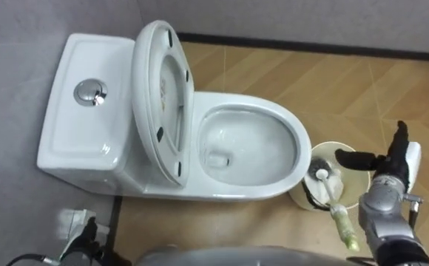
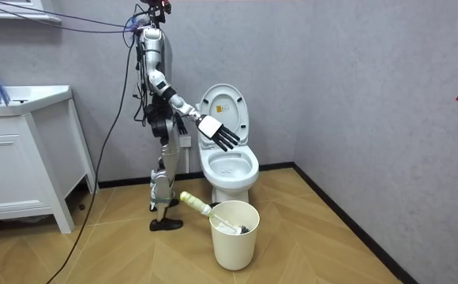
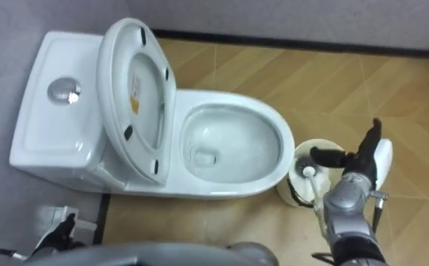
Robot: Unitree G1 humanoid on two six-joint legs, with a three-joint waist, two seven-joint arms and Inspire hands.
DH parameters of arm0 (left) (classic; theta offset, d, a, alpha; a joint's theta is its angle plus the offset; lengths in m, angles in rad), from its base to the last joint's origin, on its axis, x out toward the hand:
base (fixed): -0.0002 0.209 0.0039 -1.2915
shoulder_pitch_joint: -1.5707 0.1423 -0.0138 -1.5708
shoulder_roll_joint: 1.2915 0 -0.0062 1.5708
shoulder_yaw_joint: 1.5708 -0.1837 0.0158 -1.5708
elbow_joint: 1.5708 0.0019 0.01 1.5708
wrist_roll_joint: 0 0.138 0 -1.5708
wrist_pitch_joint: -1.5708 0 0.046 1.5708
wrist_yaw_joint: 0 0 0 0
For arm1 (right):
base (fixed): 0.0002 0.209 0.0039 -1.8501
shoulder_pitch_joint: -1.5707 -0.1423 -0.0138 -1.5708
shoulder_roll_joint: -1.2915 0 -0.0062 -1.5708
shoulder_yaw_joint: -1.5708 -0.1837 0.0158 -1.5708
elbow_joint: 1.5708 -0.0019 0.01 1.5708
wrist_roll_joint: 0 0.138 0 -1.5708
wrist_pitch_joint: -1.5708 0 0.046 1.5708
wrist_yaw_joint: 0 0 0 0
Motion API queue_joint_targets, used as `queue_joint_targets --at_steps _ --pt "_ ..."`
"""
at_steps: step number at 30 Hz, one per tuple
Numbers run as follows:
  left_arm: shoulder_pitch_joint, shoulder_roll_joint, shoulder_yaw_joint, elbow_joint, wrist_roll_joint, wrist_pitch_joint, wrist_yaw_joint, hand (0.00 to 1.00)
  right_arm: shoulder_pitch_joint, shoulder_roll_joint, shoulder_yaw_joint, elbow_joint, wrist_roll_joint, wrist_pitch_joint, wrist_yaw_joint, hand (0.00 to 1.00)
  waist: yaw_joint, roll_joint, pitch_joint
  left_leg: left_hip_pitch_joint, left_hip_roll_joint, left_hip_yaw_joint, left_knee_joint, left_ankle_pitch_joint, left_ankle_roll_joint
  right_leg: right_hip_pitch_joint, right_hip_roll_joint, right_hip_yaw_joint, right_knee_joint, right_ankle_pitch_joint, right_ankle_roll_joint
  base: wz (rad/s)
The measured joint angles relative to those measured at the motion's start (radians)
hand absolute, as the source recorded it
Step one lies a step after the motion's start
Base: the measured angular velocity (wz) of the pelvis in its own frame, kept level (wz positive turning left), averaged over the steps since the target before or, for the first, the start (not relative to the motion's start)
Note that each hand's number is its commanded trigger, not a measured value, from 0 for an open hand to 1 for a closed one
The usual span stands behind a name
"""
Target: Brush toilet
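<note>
At four o'clock from the toilet bowl (image 1: 251,148), above the bucket (image 1: 356,179): with right hand (image 1: 392,167) fingers released, reach the brush handle (image 1: 342,219) at seven o'clock, clench squarely.

Toilet (image 1: 237,188) looked glossy white ceramic, smooth. Flush button (image 1: 90,91) on toilet tank: polished chrome metal. Raised seat (image 1: 151,89): glossy white plastic. Floor (image 1: 311,81) beside toilet: wood-look planks, satin sheen. Wall (image 1: 22,29) behind toilet was matt grey. Bucket (image 1: 333,143) beside toilet bowl: matt cream plastic. Brush (image 1: 344,222): pale plastic handle. Robot hand (image 1: 390,164): matt black fingers, silvery metal wrist.
</note>
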Motion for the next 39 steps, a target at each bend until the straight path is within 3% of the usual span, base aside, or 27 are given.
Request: queue_joint_targets --at_steps 4,8,10,11,12,17,21,30,39 --pt "-0.040 0.000 -0.006 -0.002 0.000 0.002 0.000 0.00 -0.061 -0.021 0.000 0.089 0.044 0.010 -0.001 0.00 0.009 0.012 0.0077 -0.115 0.003 -0.019 0.053 0.003 0.006 -0.109 -0.006 -0.023 0.053 -0.001 -0.002 0.11" --pt "-0.118 -0.001 -0.048 0.010 -0.044 0.003 0.000 0.00 -0.165 -0.038 0.000 0.224 0.119 0.016 0.001 0.00 0.025 0.015 0.0154 -0.244 0.002 -0.036 0.113 0.012 0.016 -0.231 -0.019 -0.036 0.118 -0.001 -0.009 0.12" --pt "-0.153 0.006 -0.077 0.011 -0.080 0.000 0.000 0.00 -0.221 -0.046 0.000 0.264 0.173 0.030 0.003 0.00 0.038 0.010 0.0242 -0.293 -0.001 -0.036 0.129 0.019 0.021 -0.289 -0.022 -0.040 0.155 -0.001 -0.010 0.03" --pt "-0.178 0.013 -0.103 0.010 -0.103 -0.006 0.000 0.00 -0.246 -0.059 0.002 0.271 0.190 0.031 0.003 0.00 0.045 0.010 0.0330 -0.336 -0.001 -0.040 0.148 0.020 0.023 -0.330 -0.029 -0.052 0.182 -0.002 -0.012 0.09" --pt "-0.201 0.020 -0.130 0.008 -0.118 -0.006 0.000 0.00 -0.267 -0.073 0.004 0.285 0.194 0.031 0.004 0.00 0.046 0.011 0.0356 -0.375 -0.002 -0.045 0.166 0.022 0.027 -0.368 -0.034 -0.059 0.202 -0.003 -0.013 0.11" --pt "-0.240 0.029 -0.179 -0.030 -0.117 0.002 0.013 0.00 -0.326 -0.116 0.032 0.307 0.219 0.046 0.005 0.00 0.060 0.003 0.0415 -0.511 -0.012 -0.045 0.214 0.037 0.040 -0.517 -0.053 -0.051 0.281 -0.003 -0.014 0.03" --pt "-0.292 0.030 -0.217 -0.084 -0.118 0.014 0.043 0.00 -0.378 -0.133 0.059 0.339 0.220 0.090 0.005 0.00 0.078 -0.006 0.0478 -0.635 -0.021 -0.045 0.262 0.047 0.047 -0.652 -0.073 -0.047 0.357 -0.006 -0.018 0.04" --pt "-0.309 0.048 -0.274 -0.125 -0.175 0.025 0.128 0.00 -0.413 -0.160 0.135 0.340 0.223 0.138 0.022 0.00 0.083 -0.008 0.0525 -0.815 -0.022 -0.046 0.363 0.044 0.053 -0.833 -0.094 -0.051 0.472 -0.026 -0.032 0.02" --pt "-0.359 0.056 -0.305 -0.159 -0.257 0.032 0.128 0.00 -0.422 -0.204 0.183 0.354 0.347 0.144 0.079 0.00 0.102 0.002 0.0584 -0.949 -0.029 -0.041 0.428 0.046 0.048 -0.982 -0.122 -0.046 0.564 -0.054 -0.050 0.05"
